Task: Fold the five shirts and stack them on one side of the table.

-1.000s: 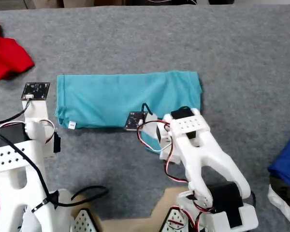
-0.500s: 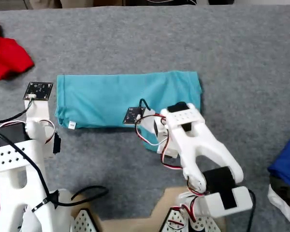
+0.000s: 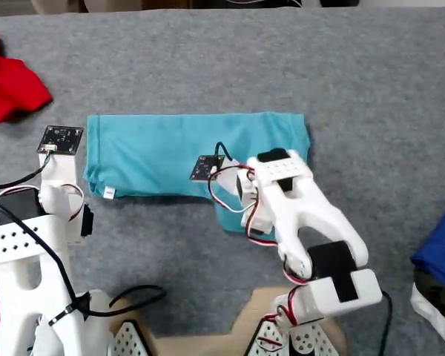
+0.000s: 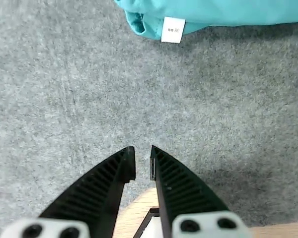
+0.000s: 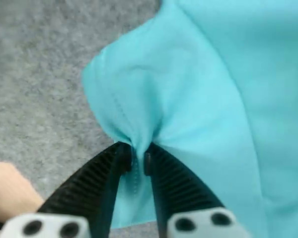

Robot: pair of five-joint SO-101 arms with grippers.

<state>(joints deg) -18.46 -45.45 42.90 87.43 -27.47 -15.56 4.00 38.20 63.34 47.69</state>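
Observation:
A teal shirt (image 3: 170, 152) lies folded into a long band across the middle of the grey table (image 3: 371, 89). My right gripper (image 5: 137, 157) is shut on a pinched fold of the teal shirt (image 5: 198, 94) at its near right corner, under the right arm (image 3: 282, 196). My left gripper (image 4: 142, 166) is shut on nothing, hovering over bare table just short of the shirt's near left corner, where a white label (image 4: 173, 29) shows. A red shirt (image 3: 9, 85) lies crumpled at the far left. Blue, dark and white shirts (image 3: 439, 276) are stacked at the right edge.
A tan wooden base (image 3: 241, 326) holds both arms at the table's near edge. Loose wires (image 3: 130, 297) run between them. Grey table surface stretches beyond the teal shirt and to its right.
The right arm has shifted a little left and toward the far side, and the shirt's near right corner now shows pinched beneath it. The left arm has stayed still.

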